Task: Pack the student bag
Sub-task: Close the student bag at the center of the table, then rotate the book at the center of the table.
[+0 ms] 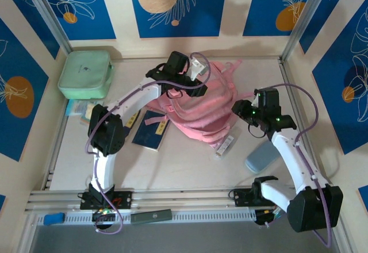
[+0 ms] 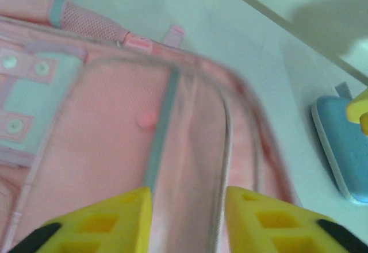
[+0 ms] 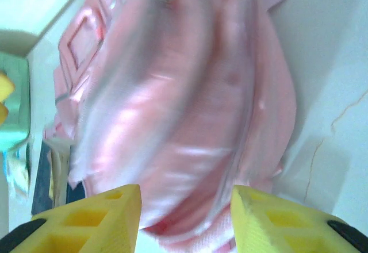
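The pink student bag [image 1: 202, 112] lies in the middle of the table, straps toward the back wall. My left gripper [image 1: 194, 82] hovers over its upper left part. In the left wrist view its yellow fingers [image 2: 118, 218] stand apart, the gripper [image 2: 188, 210] open close above the bag's pink fabric [image 2: 109, 149], where a grey-green zip line runs. My right gripper [image 1: 244, 110] sits at the bag's right edge. It [image 3: 185, 210] is open too, with the glossy pink bag [image 3: 172, 109] just ahead of its fingers [image 3: 98, 221]; nothing is clamped.
A mint-green zipped case [image 1: 85, 75] stands at the back left, with small items [image 1: 77, 110] below it. A dark blue notebook [image 1: 150, 130] lies left of the bag and a small flat packet [image 1: 225, 145] at its front. A light blue pouch [image 1: 261, 158] rests near the right arm.
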`<state>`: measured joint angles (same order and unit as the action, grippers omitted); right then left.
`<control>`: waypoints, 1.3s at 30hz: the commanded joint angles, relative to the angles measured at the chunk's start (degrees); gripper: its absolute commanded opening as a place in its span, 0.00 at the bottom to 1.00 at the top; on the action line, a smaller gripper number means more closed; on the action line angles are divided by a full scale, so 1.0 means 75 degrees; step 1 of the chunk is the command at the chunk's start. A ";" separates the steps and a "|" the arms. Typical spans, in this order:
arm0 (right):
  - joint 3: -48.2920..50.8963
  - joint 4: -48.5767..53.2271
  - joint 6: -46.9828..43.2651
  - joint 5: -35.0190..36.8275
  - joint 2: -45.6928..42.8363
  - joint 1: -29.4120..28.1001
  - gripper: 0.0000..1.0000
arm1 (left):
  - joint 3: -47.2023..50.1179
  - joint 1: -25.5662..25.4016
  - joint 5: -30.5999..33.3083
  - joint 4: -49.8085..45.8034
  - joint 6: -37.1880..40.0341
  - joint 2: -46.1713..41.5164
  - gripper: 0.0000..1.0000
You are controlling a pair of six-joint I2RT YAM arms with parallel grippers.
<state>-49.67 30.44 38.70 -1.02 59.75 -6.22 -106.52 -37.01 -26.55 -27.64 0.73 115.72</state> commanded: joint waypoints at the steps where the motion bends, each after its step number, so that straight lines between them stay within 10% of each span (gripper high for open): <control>1: -0.0524 0.0978 -0.0367 -0.0842 0.0011 -0.0129 0.45 | 0.0691 -0.0045 -0.0396 -0.0209 -0.0092 -0.0946 0.47; 8: -0.1128 0.1713 -0.0309 -0.0713 0.0713 -0.1646 0.46 | 0.4259 0.0172 0.0455 0.1541 -0.2060 -0.3569 0.59; 18: -0.1420 0.1299 0.0952 -0.0102 0.2612 -0.4423 0.48 | 0.7153 0.0878 0.3280 0.0021 -0.3613 -0.5877 0.68; 28: -0.2776 0.0642 0.1800 0.0714 0.4973 -0.5853 0.51 | 0.8392 0.2074 0.2560 0.0720 -0.4290 -0.5568 0.72; 39: -0.3452 0.0145 0.2129 0.0124 0.6365 -0.5799 0.51 | 0.8378 0.2465 0.2814 0.1330 -0.4277 -0.4141 0.73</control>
<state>-73.54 32.99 52.36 2.15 106.26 -49.71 -42.72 -19.29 -5.87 -18.04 -31.24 82.96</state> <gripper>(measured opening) 0.505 0.735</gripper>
